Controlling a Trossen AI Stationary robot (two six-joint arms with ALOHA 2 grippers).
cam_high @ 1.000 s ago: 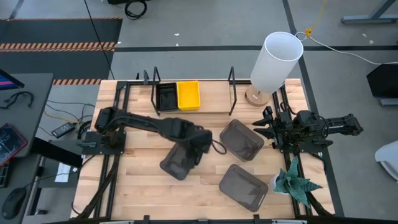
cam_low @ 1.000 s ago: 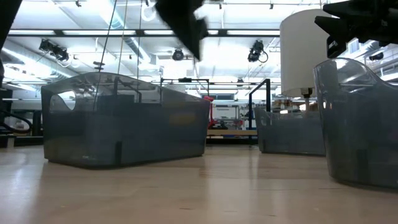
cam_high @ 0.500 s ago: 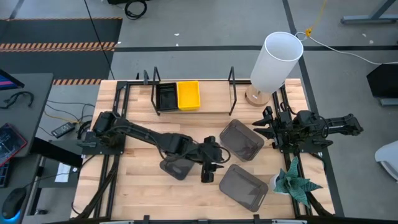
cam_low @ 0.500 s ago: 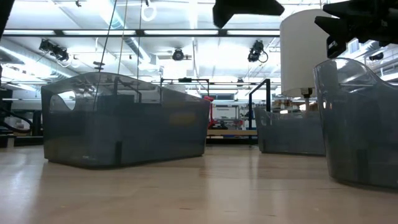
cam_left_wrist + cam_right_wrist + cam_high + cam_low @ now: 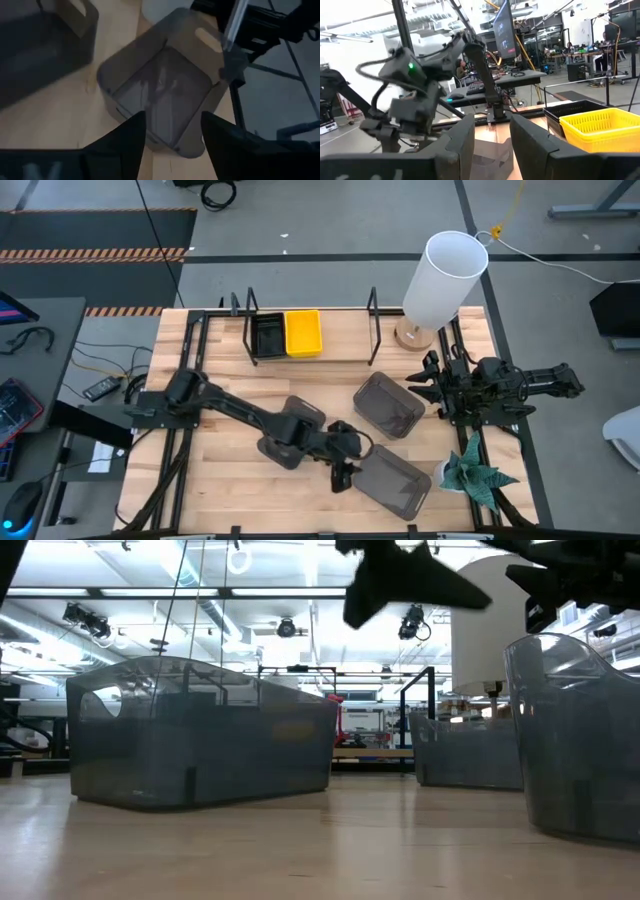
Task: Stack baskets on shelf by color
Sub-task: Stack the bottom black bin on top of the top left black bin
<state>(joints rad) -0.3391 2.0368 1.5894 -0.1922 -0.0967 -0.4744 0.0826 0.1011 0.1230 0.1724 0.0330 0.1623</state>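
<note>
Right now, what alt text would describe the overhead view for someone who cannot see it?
The left gripper hovers open beside a translucent dark grey plastic basket on the wooden table. Two more grey baskets lie nearby; a black mesh basket and yellow basket sit on the shelf.

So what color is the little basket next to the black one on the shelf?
Bright yellow basket, beside the black basket on the shelf; clearest in the high view.

Both arms are matte black, built of chunky rounded joint housings linked by slimmer tubular segments, each rising from a black metal frame base. A thin black cable loops beside the left claw. In the right wrist view a small green light glows on the left arm's wrist housing. The right claw ends in two flat, dark, smooth fingers.
</note>
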